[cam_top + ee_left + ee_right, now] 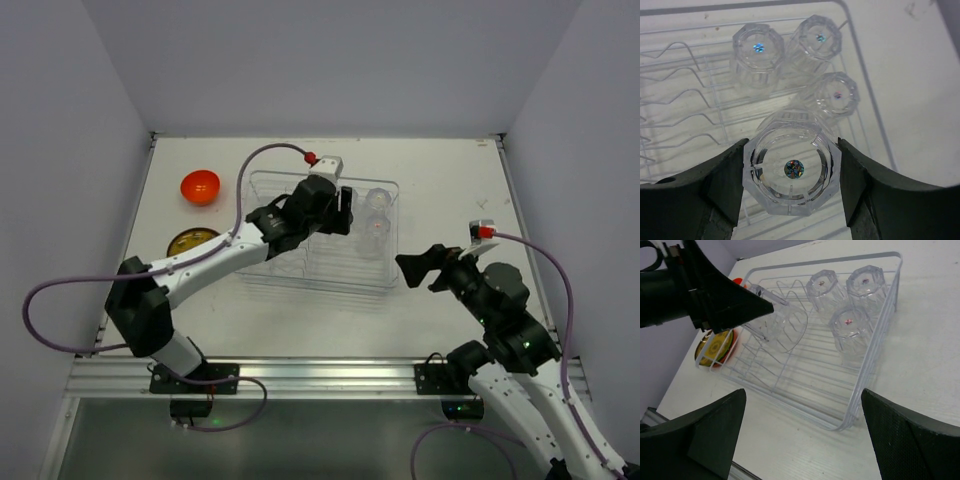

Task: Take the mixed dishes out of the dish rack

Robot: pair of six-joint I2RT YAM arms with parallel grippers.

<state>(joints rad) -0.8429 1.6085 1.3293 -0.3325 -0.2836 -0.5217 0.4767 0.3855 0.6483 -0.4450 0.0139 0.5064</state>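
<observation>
Now mid-unload: left gripper (340,210) clamped on clear cup (791,171) over dish rack (320,283); three more cups (757,50) inside. Right gripper (420,268) wide open, empty, beside rack. Next: lift clear of rim, pass to right gripper.

From above, the left gripper (345,212) hides the clear cup (791,169) it grips. The left arm (200,262) covers part of the yellow-brown plate (190,240). From the right wrist, the orange bowl (738,282) is a mere sliver behind that gripper.
</observation>
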